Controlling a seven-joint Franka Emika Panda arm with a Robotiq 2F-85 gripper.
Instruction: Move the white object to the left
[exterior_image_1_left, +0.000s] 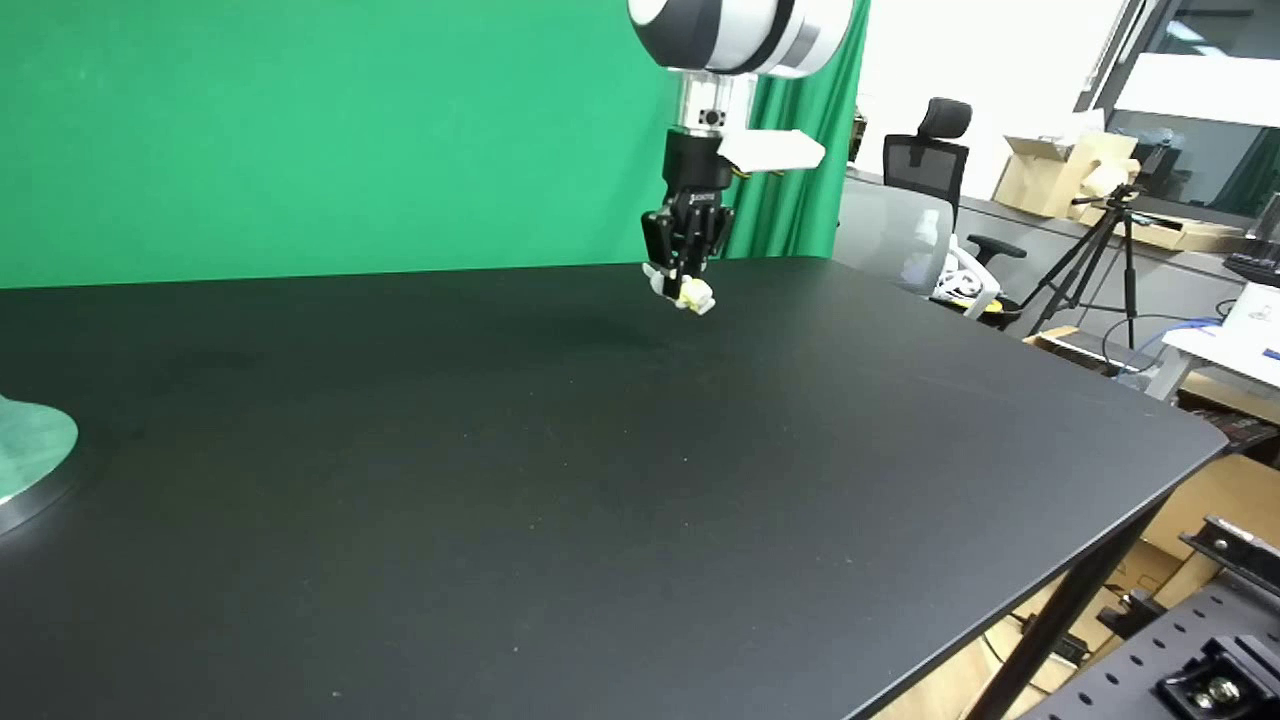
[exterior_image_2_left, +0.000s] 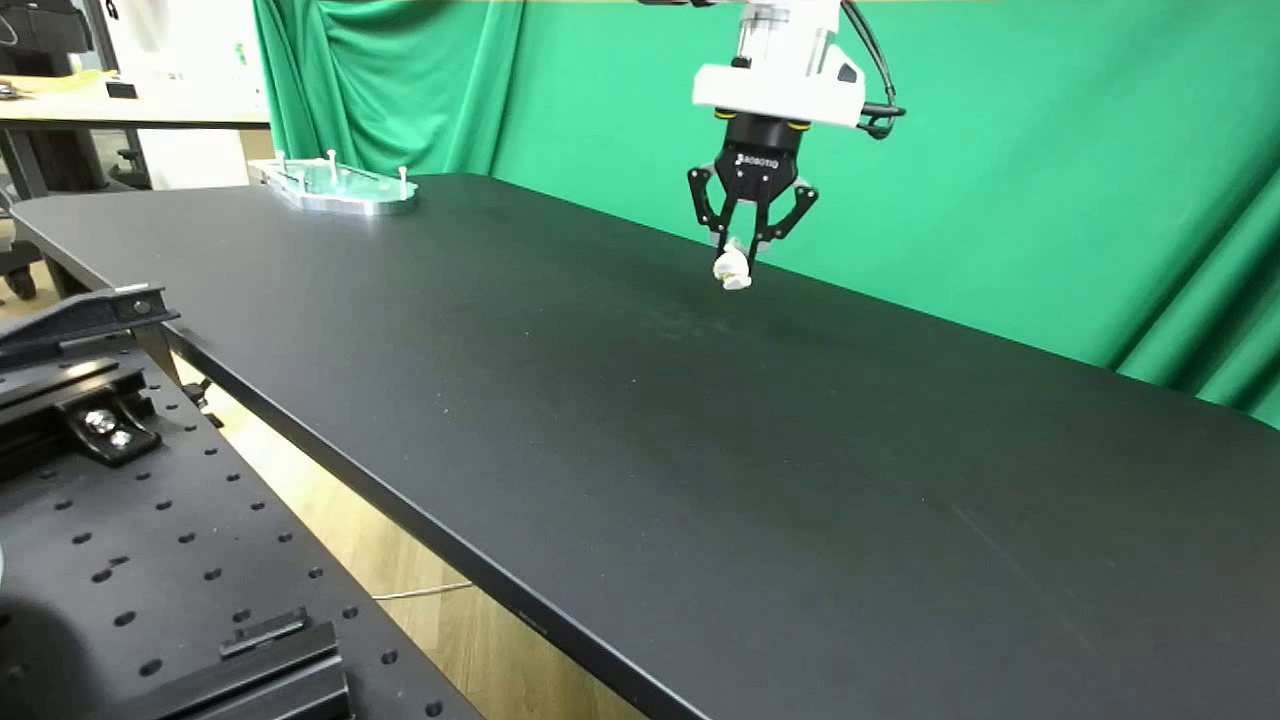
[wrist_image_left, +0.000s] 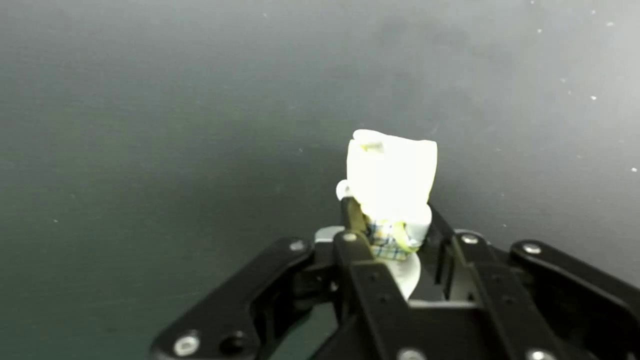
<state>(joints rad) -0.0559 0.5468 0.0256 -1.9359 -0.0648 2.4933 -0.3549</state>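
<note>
The white object is a small lumpy off-white piece. In the wrist view the white object (wrist_image_left: 392, 170) shows a patch of plaid pattern and a yellow-green strip, and its top is overexposed. The gripper (wrist_image_left: 390, 212) has its two fingers on either side of it, closed on it. In both exterior views the white object (exterior_image_1_left: 697, 295) (exterior_image_2_left: 733, 268) hangs at the fingertips of the gripper (exterior_image_1_left: 682, 282) (exterior_image_2_left: 736, 258), raised above the black table near its back edge. One finger hides part of it.
The black table (exterior_image_1_left: 500, 480) (exterior_image_2_left: 700, 450) spreads under the gripper. A green curtain (exterior_image_1_left: 350, 140) (exterior_image_2_left: 1000, 170) stands behind it. A clear greenish plate with white pegs (exterior_image_2_left: 340, 190) lies at the table's far end. A pale green round disc (exterior_image_1_left: 35, 450) shows at the left edge in an exterior view.
</note>
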